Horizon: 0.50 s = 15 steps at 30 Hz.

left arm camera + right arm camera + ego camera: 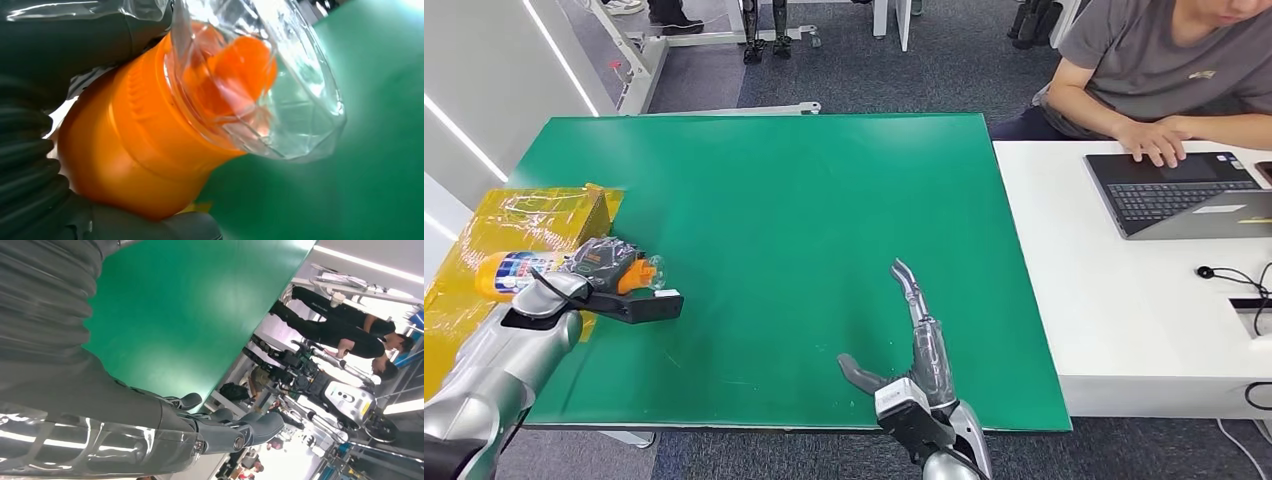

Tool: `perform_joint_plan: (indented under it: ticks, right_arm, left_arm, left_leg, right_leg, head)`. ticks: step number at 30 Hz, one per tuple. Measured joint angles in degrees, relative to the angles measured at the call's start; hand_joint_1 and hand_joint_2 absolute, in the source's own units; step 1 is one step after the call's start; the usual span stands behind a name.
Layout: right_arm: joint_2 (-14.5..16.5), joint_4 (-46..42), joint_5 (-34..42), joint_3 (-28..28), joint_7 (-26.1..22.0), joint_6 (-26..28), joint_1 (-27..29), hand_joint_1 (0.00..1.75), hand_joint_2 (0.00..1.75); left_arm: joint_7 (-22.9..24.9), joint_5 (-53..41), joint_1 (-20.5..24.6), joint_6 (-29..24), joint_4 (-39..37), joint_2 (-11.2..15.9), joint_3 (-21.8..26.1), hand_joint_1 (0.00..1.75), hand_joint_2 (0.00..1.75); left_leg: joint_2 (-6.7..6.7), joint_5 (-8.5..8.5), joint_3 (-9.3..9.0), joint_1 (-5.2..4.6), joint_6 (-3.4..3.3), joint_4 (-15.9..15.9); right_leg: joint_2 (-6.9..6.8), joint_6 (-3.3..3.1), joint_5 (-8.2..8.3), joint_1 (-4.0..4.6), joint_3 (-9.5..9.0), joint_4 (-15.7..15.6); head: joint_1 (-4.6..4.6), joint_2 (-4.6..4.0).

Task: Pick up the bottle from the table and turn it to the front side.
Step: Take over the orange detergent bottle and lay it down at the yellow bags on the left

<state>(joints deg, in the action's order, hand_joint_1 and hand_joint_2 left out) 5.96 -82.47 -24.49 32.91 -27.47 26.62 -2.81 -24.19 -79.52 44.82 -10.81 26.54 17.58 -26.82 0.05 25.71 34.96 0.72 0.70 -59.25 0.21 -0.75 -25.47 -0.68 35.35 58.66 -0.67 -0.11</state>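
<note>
While lying sideways, bottle [519, 270] gripped by left hand [602, 262]

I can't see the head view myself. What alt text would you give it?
The left robot hand holds an orange bottle on its side at the left edge of a green table. The right robot hand is open above the table's near edge; a person types on a laptop.

Bright, even light; close-ups soft

Even overhead light makes the green table [804, 200] shine softly. Glare whitens the clear cap [280, 75] of the blurred bottle [145, 150]. Windows behind the people [350, 330] are blown out.
</note>
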Motion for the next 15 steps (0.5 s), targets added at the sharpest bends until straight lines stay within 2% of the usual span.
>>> perform_joint_plan:
  ticks: [1, 3, 5, 15]
  right_arm:
    - [0.0, 0.0, 0.0, -0.1, 0.1, -0.2, 0.0, 0.00, 1.75]
    - [0.1, -0.1, 0.0, -0.6, 0.3, -0.6, 0.0, 0.00, 1.75]
    - [0.2, -0.4, -0.1, -0.9, 0.7, -1.0, -0.1, 0.00, 1.75]
    - [0.4, -1.2, -0.8, -1.8, 1.1, -2.1, 0.0, 0.00, 1.75]
  left_arm:
    - [0.0, 0.0, 0.4, 0.9, -0.6, -0.1, -0.2, 1.61, 1.75]
    - [0.0, 0.1, 1.0, 2.6, -1.8, -0.3, -0.7, 0.74, 1.75]
    - [0.1, 0.2, 1.3, 3.8, -2.5, -0.4, -1.2, 0.00, 1.75]
    - [0.7, 0.9, 1.4, 4.4, -3.8, -0.6, -1.5, 0.00, 1.75]
  left_leg:
    - [0.00, 0.00, 0.00, 0.00, 0.00, 0.0]
    - [0.00, 0.00, 0.01, 0.00, 0.00, 0.0]
    - [0.00, 0.00, 0.01, 0.00, 0.00, 0.0]
    - [-0.01, 0.00, 0.01, 0.00, 0.00, 0.0]
  right_leg:
    - [0.00, 0.00, 0.00, 0.00, 0.00, 0.0]
    - [0.00, 0.00, 0.00, 0.00, 0.00, 0.0]
    - [0.00, 0.00, 0.00, 0.00, -0.01, 0.0]
    - [-0.01, 0.00, 0.00, 0.00, -0.01, 0.0]
  head:
    - [0.01, 0.00]
    - [0.01, 0.00]
    - [0.01, 0.00]
    - [0.00, 0.00]
